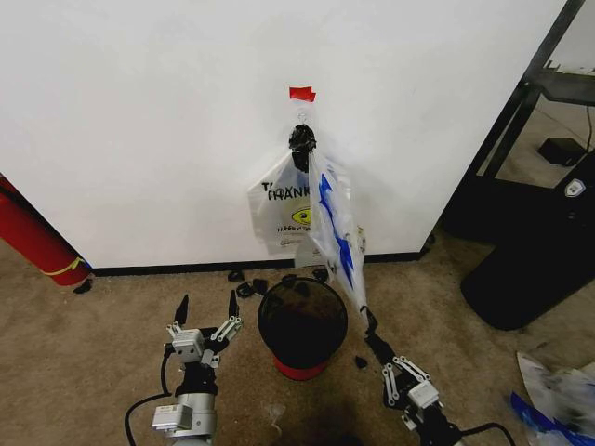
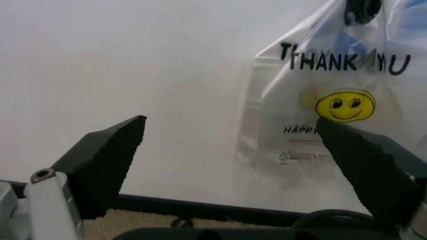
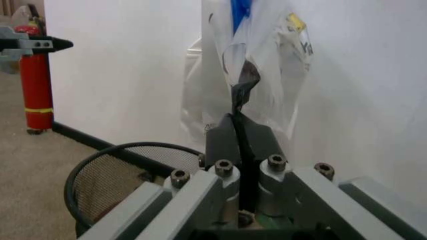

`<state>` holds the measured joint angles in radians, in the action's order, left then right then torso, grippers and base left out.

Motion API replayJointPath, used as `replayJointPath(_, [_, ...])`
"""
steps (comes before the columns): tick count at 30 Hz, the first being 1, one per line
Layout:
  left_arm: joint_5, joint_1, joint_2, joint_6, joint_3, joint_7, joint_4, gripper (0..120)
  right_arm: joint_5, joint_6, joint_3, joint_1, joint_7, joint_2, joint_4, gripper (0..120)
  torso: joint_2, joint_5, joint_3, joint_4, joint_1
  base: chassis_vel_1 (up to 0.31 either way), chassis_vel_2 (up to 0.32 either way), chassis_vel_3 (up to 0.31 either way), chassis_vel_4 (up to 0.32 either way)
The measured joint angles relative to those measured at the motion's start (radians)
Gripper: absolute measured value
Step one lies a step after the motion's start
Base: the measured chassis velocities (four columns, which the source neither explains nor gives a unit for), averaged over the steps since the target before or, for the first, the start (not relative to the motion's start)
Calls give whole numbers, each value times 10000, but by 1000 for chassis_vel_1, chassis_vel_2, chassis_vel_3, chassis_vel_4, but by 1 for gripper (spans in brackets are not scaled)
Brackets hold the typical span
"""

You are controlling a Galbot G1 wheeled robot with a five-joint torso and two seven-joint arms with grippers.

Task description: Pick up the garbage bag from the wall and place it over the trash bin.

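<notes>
Black trash bin (contents unclear); right gripper pinches garbage bag; left gripper spread.

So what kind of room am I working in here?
Likely an office or lab corner, not a home: worn brown carpet, a plain white wall with a black baseboard, a red fire extinguisher and a black rack nearby.

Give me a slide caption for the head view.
Right gripper pinches the hanging garbage bag above the trash bin; left gripper waits open.
</notes>
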<state>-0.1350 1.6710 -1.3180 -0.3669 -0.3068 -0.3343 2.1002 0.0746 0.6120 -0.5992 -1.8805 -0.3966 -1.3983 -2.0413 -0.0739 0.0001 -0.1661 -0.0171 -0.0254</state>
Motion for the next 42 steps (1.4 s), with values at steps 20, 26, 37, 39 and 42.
replayJointPath(20, [295,396,-232,-121,-97,-17,177,100,107,1092,-137,-447,1,-281,477,0,0,-1,0,-1,0,0,0,0,0])
replayJointPath(26, [297,421,-230,-126,-103,-24,202,100,52,1466,-171,-505,59,-420,698,0,0,-1,0,-1,0,0,0,0,0])
replayJointPath(37, [163,265,45,118,283,-33,319,100,180,795,-213,6,498,-360,566,0,0,-2,0,0,0,0,0,0,0])
replayJointPath(39, [54,185,214,313,544,-14,421,100,160,303,-59,333,773,-267,469,0,0,-1,0,-1,0,0,0,0,0])
replayJointPath(42, [104,147,262,348,612,-7,421,100,76,8,76,551,977,-181,437,1,0,-1,-1,-1,0,0,0,0,0])
